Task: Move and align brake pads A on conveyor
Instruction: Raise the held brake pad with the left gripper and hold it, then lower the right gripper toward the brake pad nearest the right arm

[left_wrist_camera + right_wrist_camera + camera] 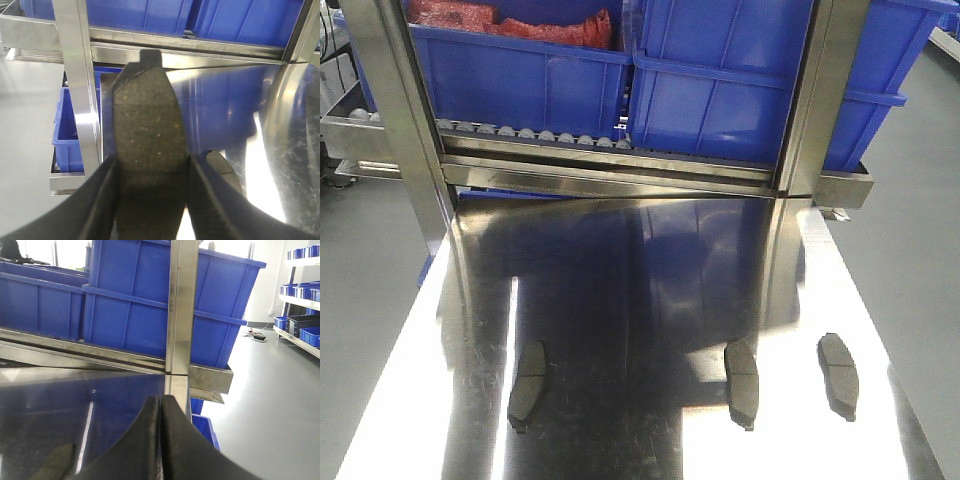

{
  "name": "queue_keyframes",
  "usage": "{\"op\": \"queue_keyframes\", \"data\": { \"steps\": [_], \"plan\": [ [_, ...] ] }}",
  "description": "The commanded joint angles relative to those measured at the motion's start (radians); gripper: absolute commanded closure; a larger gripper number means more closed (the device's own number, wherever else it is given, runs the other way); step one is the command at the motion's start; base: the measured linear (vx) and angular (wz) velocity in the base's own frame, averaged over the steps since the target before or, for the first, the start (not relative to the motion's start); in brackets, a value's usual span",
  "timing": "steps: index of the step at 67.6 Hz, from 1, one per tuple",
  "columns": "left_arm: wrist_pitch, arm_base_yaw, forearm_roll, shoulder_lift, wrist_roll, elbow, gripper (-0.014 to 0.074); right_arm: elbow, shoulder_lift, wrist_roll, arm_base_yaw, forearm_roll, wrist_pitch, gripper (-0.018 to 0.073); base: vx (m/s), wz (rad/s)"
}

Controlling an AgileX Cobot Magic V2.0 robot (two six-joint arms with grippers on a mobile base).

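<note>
left hand (152, 171) clamped on a brake pad (147, 117), rough grey face showing, right hand (161, 402) pinched closed with nothing in it, other three sit well apart on the shiny tabletop (620, 280), left pad (527, 385), middle pad (741, 383), right pad (838, 375), blue bins (520, 80) behind

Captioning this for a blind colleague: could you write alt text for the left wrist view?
The left tool grips a grey brake pad between its two black fingers, the pad's speckled face toward the camera. Beyond it lies a mirror-like steel tabletop, where a second pad shows partly behind one finger, and blue bins sit on a steel rack.
</note>
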Motion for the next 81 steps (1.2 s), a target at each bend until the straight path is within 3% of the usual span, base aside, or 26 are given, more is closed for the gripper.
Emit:
{"op": "queue_keyframes", "data": {
  "steps": [1,19,33,42,66,81],
  "plan": [
    [-0.104,-0.004,-0.015,0.007,-0.004,-0.032,0.0603,0.012,-0.013,-0.005,-0.004,-0.006,-0.072,0.0571,0.0,0.0],
    [-0.104,-0.004,-0.015,0.007,-0.004,-0.032,0.0603,-0.002,-0.013,-0.003,-0.004,0.008,-0.193,0.0571,0.0,0.0],
    [-0.104,-0.004,-0.015,0.007,-0.004,-0.032,0.0603,-0.169,0.151,0.002,-0.004,0.049,-0.153,0.0571,0.0,0.0],
    [-0.104,-0.004,-0.015,0.007,-0.004,-0.032,0.0603,-0.315,0.384,0.002,-0.004,0.047,-0.027,0.0571,0.0,0.0],
    [-0.104,-0.004,-0.015,0.007,-0.004,-0.032,0.0603,-0.625,0.853,-0.002,-0.004,0.05,0.574,0.0571,0.0,0.0],
    [-0.104,-0.004,-0.015,0.007,-0.004,-0.032,0.0603,-0.637,0.964,0.036,-0.004,0.06,0.608,0.0571,0.0,0.0]
  ]
}}
